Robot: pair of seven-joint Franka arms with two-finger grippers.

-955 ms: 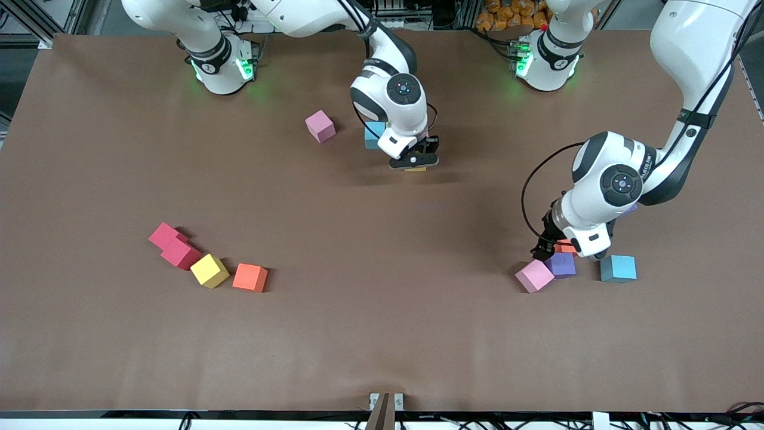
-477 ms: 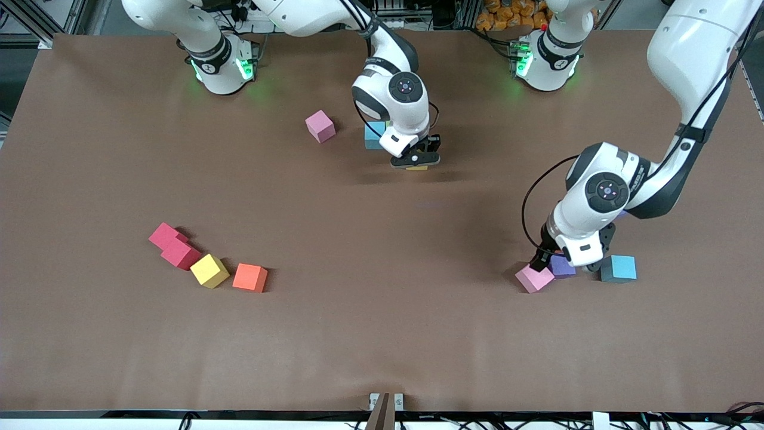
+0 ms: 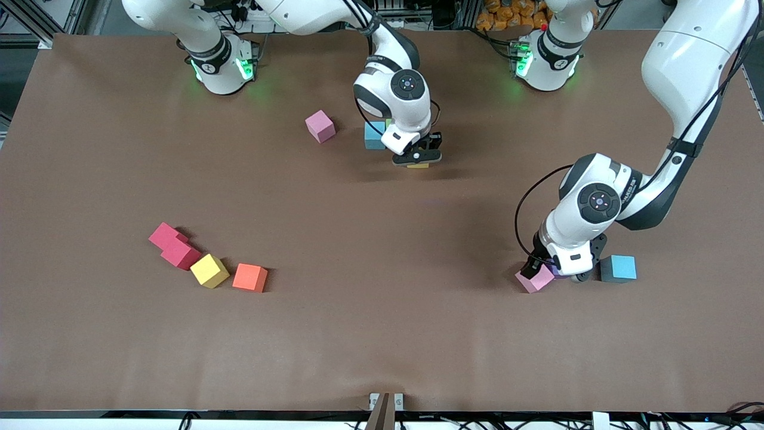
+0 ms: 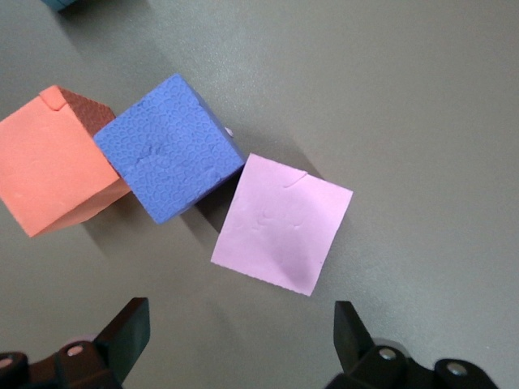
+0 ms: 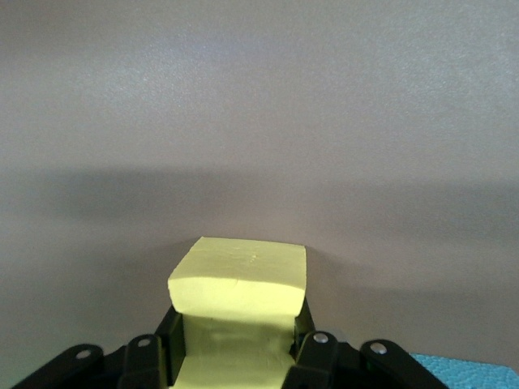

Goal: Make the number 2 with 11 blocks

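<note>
The number 2 is hardly begun: a blue block (image 3: 373,135) sits near the surface's edge by the robot bases, and the right end effector (image 3: 417,158) beside it is clamped on a yellow block (image 5: 240,288). The other blocks lie scattered toward both ends. The left end effector (image 4: 235,344) hangs wide open and empty over a pink block (image 4: 283,224) touching a purple block (image 4: 169,146); no writing is readable.

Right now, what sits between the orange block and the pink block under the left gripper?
The purple block, touching both the orange block and the pink block; seen in the left wrist view.
</note>
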